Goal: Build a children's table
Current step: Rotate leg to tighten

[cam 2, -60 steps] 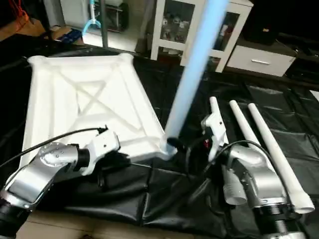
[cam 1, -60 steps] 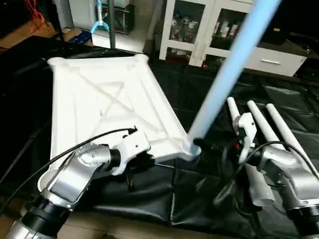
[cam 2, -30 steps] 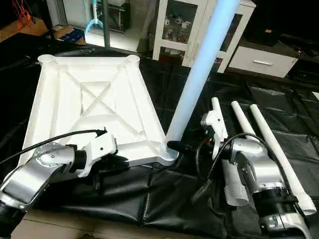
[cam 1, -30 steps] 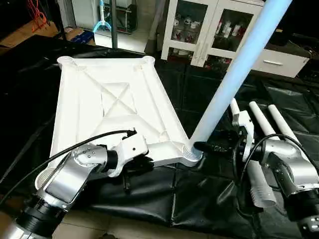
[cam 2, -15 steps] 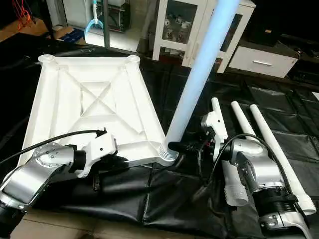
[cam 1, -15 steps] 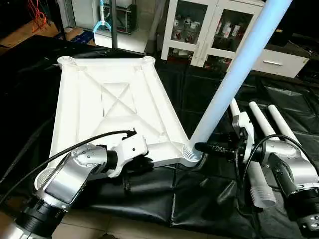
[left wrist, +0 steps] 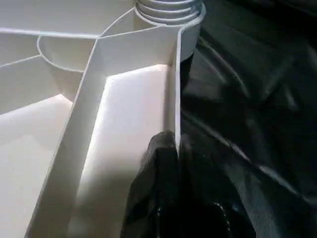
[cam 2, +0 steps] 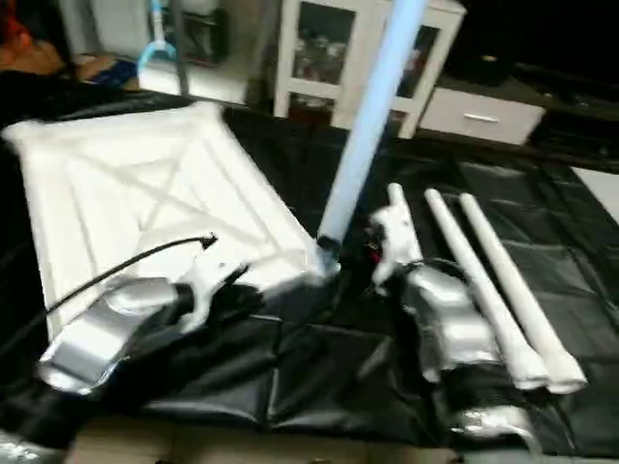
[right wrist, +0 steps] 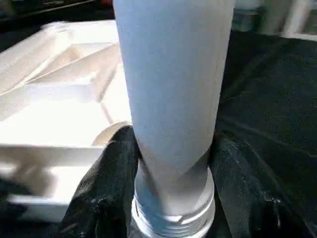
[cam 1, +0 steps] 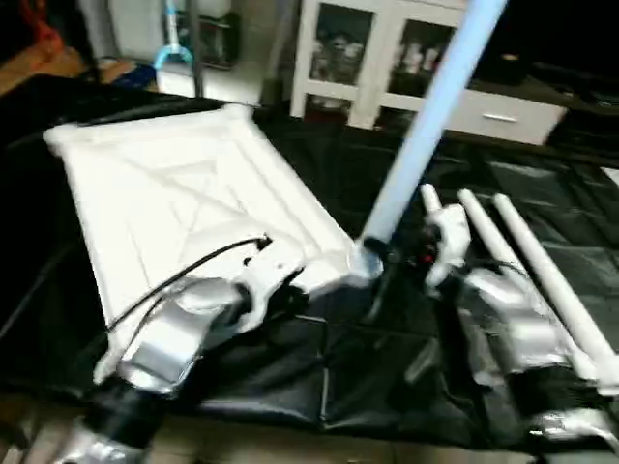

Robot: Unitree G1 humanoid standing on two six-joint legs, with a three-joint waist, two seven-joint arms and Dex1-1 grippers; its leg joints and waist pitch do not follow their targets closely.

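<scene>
Upright, leg (right wrist: 173,109) between right gripper (right wrist: 171,183) fingers.

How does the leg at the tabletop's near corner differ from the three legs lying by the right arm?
The standing leg rises steeply from the tabletop's near corner socket; the three spare legs lie flat, side by side on the black cover. The right gripper has a finger on either side of the standing leg's base; nothing grips the spare legs. The standing leg looks bluish, the spare legs white. All four are long tapered tubes.

Black cover (cam 1: 387,377), white cabinet (cam 1: 387,58)
</scene>
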